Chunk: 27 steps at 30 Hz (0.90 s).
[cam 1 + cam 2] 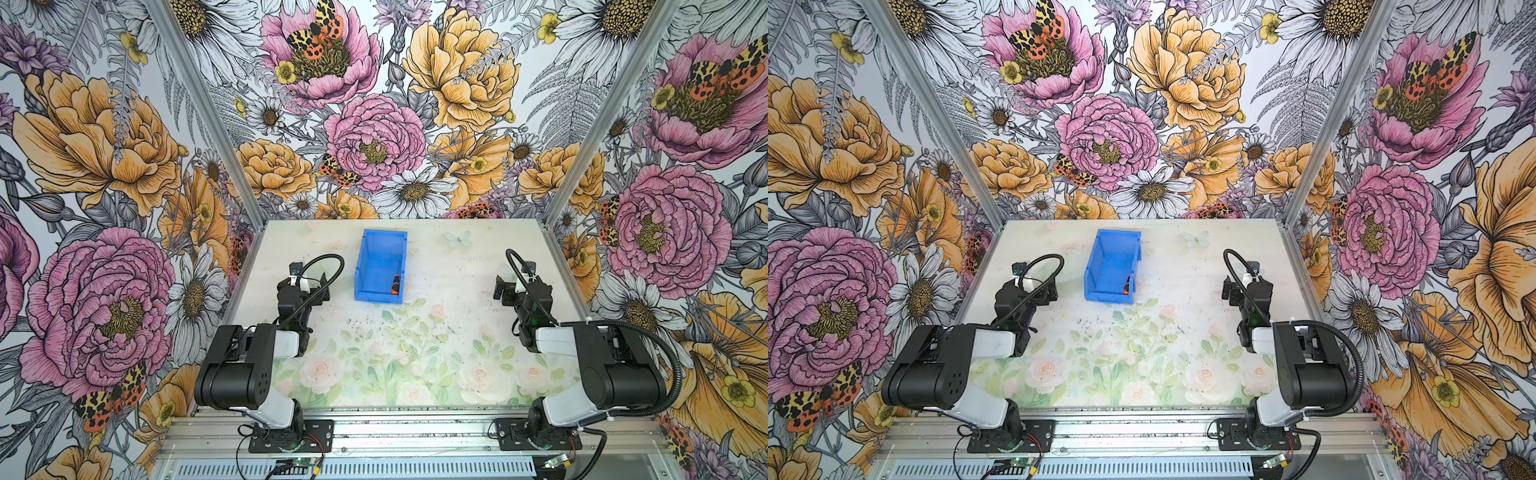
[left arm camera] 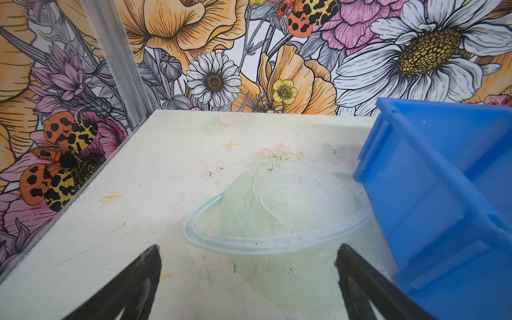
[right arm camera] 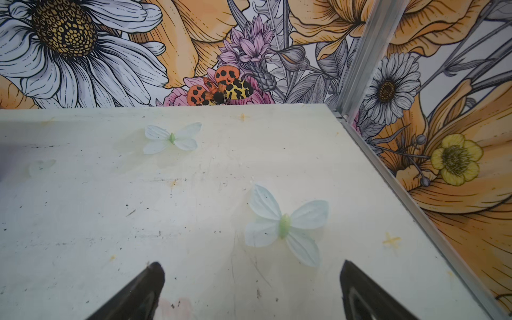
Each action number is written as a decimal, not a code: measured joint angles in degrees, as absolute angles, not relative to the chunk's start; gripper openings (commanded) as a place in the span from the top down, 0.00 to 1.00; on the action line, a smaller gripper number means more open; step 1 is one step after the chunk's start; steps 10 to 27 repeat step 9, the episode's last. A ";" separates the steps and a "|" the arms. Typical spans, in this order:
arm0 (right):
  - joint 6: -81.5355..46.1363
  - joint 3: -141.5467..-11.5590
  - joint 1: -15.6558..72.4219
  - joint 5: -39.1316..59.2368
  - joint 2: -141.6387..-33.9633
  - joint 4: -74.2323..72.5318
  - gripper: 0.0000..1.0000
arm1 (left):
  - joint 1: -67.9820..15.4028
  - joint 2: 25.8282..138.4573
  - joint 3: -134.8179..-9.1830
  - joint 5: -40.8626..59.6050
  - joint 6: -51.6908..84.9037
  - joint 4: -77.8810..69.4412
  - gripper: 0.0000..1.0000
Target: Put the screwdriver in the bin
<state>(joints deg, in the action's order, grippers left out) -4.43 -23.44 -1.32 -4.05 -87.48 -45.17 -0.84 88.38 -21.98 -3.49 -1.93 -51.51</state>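
The blue bin (image 1: 376,266) stands on the table's far middle, in both top views (image 1: 1106,257). The orange-and-black screwdriver (image 1: 395,285) lies inside it, against the right wall near the low front lip, partly hidden by that wall in a top view (image 1: 1126,286). My left gripper (image 1: 312,279) hovers left of the bin, open and empty; the left wrist view shows its jaws (image 2: 248,249) wide apart over bare table, with the bin's outer wall (image 2: 432,194) beside one finger. My right gripper (image 1: 509,278) is far right of the bin, open and empty (image 3: 252,264).
The pale floral table (image 1: 436,291) is closed in by flowered walls with aluminium posts at the back corners (image 1: 552,208). Printed butterflies (image 3: 285,224) lie flat on the table under the right gripper. Both arm bases sit on the rail at the front edge.
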 measured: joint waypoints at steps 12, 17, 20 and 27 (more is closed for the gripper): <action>-4.43 -23.44 -1.56 -3.07 -87.48 -45.78 0.01 | -2.13 88.40 -20.93 -5.13 -2.79 -53.41 0.01; -4.43 -23.44 -1.56 -3.07 -87.48 -45.78 0.01 | -2.13 88.40 -20.93 -5.13 -2.79 -53.41 0.01; -4.43 -23.44 -1.56 -3.07 -87.48 -45.78 0.01 | -2.13 88.40 -20.93 -5.13 -2.79 -53.41 0.01; -4.43 -23.44 -1.56 -3.07 -87.48 -45.78 0.01 | -2.13 88.40 -20.93 -5.13 -2.79 -53.41 0.01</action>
